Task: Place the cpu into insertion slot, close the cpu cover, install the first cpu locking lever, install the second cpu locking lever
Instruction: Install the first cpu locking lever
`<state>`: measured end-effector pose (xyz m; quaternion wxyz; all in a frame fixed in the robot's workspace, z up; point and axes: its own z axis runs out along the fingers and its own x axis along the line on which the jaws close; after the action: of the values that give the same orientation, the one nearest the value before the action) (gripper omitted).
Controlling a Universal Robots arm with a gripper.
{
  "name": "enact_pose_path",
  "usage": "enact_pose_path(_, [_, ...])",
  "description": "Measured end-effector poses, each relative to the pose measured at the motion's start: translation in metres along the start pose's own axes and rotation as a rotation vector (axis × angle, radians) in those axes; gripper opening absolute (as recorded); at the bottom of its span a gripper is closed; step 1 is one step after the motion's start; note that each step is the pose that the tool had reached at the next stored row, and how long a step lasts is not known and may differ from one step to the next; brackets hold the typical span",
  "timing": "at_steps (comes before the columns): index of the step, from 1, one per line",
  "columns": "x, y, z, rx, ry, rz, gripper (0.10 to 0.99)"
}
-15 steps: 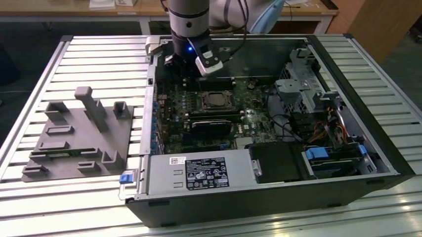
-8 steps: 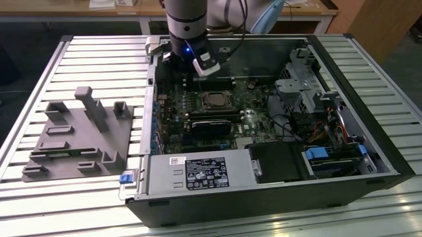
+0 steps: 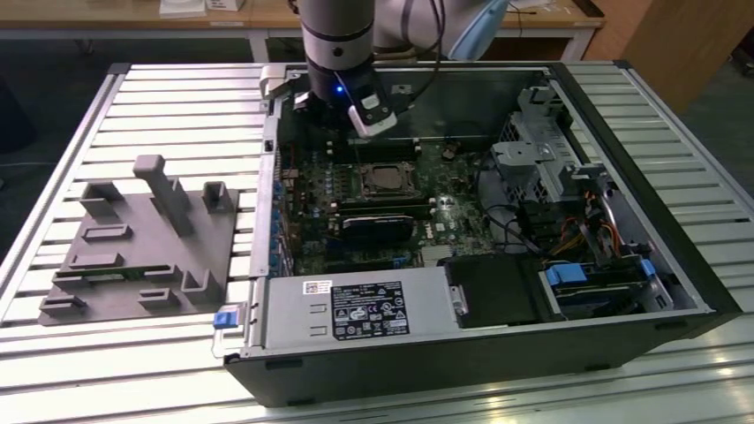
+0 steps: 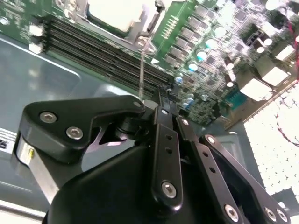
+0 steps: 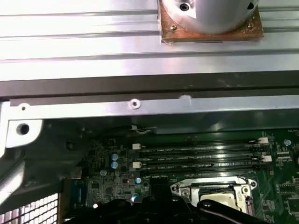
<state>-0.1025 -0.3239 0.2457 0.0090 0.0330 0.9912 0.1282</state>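
Robot hand, shut and empty, hovers near the insertion slot, where the cpu lies seated under the lowered cpu cover. One thin locking lever stands raised; latching it seems the step in hand, demanding a precise hooking press

Cpu: small flat square, silvery-tan top, lying level in the insertion slot. The slot sits about midway between the side edges of the motherboard, nearer its far edge in the exterior view.

Cpu cover: thin silver frame lying down around the chip. The chip top shows pale through its cut-out in both wrist views. Whether it is fully seated cannot be told.

One locking lever: thin straight silver wire running out from the socket's corner, apparently lifted off the board. Latched or free cannot be told.
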Motion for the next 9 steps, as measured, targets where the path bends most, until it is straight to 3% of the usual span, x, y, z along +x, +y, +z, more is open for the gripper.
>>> enact_pose_path(9, [-0.0335,0.0021,0.0009,0.000,0.0009,0.000,0.106])
